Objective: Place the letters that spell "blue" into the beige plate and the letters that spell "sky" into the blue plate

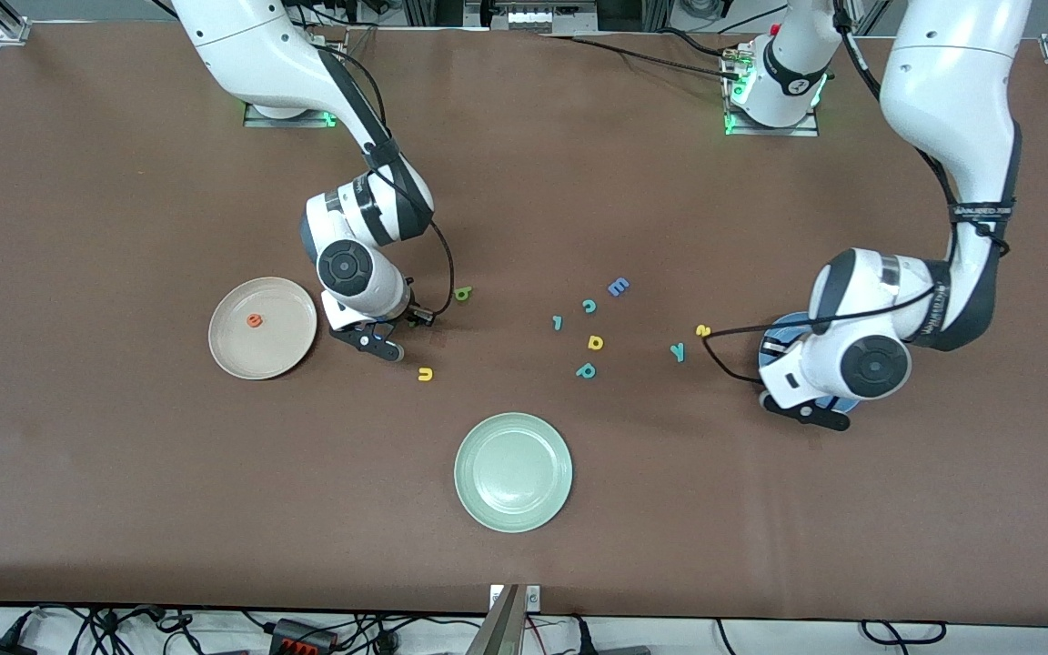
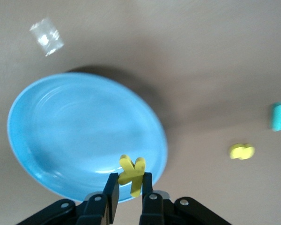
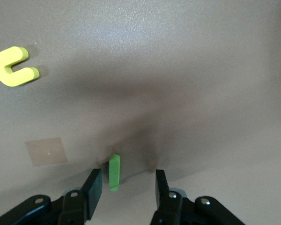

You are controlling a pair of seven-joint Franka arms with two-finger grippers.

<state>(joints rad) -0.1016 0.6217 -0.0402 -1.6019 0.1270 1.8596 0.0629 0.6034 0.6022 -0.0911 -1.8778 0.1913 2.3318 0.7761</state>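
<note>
My left gripper hangs over the rim of the blue plate, shut on the yellow k. In the front view the left hand hides most of that plate. The yellow s and teal y lie on the table beside it. My right gripper is low at the table beside the beige plate, open, its fingers standing apart round the green l. The orange e lies in the beige plate. The green b and yellow u lie close by.
A pale green plate sits nearest the front camera at mid-table. Loose letters lie in the middle: a blue E, a teal c, a small teal letter, a rounded yellow letter and a teal p.
</note>
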